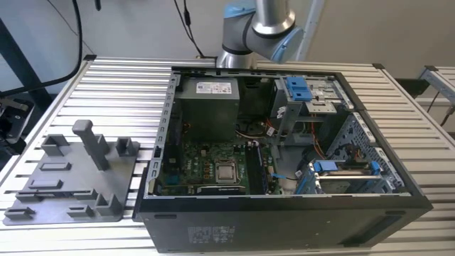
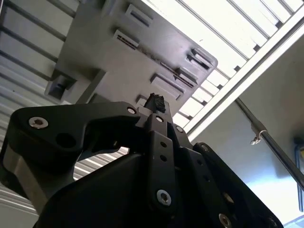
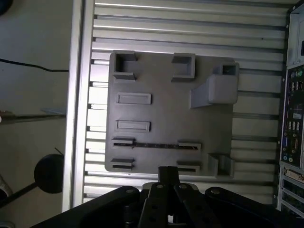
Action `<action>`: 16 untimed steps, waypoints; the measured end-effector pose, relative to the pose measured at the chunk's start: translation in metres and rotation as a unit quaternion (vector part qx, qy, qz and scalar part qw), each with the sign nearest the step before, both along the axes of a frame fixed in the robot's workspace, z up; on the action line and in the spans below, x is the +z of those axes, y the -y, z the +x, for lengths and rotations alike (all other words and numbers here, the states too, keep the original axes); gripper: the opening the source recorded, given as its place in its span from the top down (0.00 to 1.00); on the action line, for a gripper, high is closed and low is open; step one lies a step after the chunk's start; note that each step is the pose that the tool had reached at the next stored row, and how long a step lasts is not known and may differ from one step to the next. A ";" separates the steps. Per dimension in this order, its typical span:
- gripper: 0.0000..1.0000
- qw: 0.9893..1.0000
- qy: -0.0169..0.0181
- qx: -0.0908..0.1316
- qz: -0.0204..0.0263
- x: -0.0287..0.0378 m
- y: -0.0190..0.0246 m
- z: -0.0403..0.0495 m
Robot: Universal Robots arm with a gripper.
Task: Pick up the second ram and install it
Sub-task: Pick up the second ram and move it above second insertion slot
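Black gripper (image 3: 166, 170), fingers clenched empty, near thin dark memory stick (image 3: 156, 146) edge-up in grey plastic holder tray (image 1: 71, 172), exterior view's lower left.

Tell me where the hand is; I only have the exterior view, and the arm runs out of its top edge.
Observer: In the first wrist view the hand hangs over the grey holder tray, at the tray's edge.
Operator: Is anything in that tray?
Observer: Yes. A thin dark RAM stick lies in the slot between two pairs of posts, and the hand is not gripping it.
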State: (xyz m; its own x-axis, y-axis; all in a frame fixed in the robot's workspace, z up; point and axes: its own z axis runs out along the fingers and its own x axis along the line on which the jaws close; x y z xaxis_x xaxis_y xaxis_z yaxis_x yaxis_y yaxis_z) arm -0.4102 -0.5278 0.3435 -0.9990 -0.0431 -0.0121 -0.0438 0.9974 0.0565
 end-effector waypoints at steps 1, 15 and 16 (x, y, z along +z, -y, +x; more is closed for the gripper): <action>0.89 1.000 0.000 0.000 0.000 0.0000 0.0000 0.0000; 0.89 1.000 0.000 0.020 0.000 -0.0001 0.0000 0.0000; 0.89 1.000 0.000 0.025 0.000 -0.0001 0.0000 0.0000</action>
State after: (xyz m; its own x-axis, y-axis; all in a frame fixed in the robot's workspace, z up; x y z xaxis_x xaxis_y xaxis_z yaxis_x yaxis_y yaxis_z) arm -0.4103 -0.5278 0.3434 -0.9956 -0.0931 -0.0122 -0.0936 0.9940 0.0565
